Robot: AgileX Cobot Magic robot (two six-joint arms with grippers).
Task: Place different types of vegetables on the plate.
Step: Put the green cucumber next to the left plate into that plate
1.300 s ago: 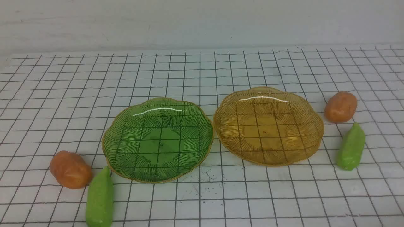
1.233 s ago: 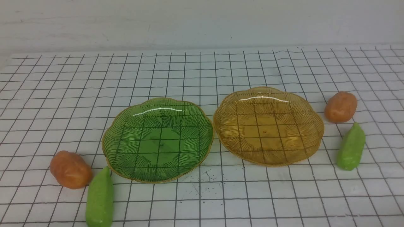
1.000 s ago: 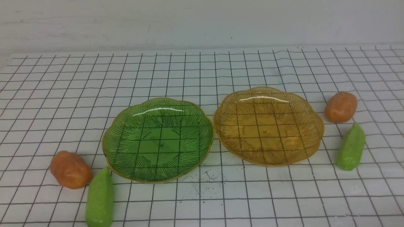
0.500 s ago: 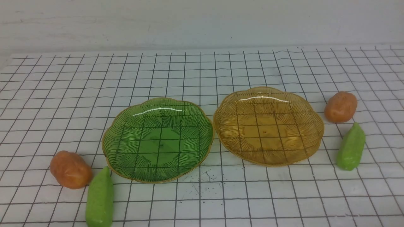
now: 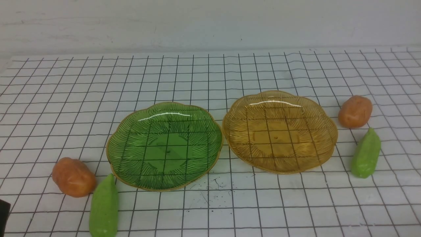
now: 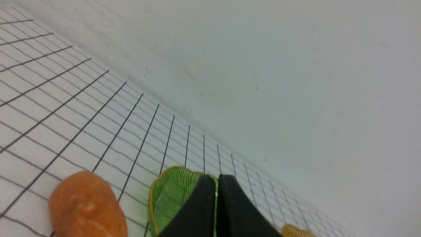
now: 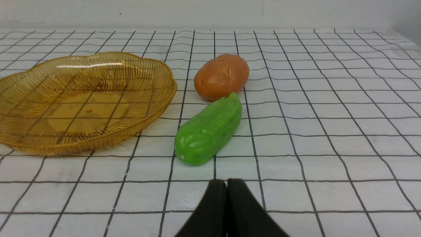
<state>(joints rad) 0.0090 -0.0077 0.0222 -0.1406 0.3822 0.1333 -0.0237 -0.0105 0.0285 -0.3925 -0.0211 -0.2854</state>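
Observation:
A green plate (image 5: 164,146) and an amber plate (image 5: 279,131) lie side by side, both empty. Left of the green plate lie an orange-brown potato (image 5: 74,177) and a green cucumber (image 5: 104,206). Right of the amber plate lie a second potato (image 5: 355,111) and a second cucumber (image 5: 365,153). My left gripper (image 6: 217,179) is shut and empty, near the left potato (image 6: 87,207) and the green plate (image 6: 167,194). My right gripper (image 7: 226,182) is shut and empty, a short way before the right cucumber (image 7: 209,130), the potato (image 7: 222,76) and the amber plate (image 7: 82,98).
Everything lies on a white table sheet with a black grid (image 5: 210,75). A plain pale wall (image 5: 210,23) stands at the far edge. A dark piece of my left arm (image 5: 4,212) shows at the front left edge.
A dark piece of my left arm has come into the front view at the lower left edge. The plates and the vegetables have not moved.

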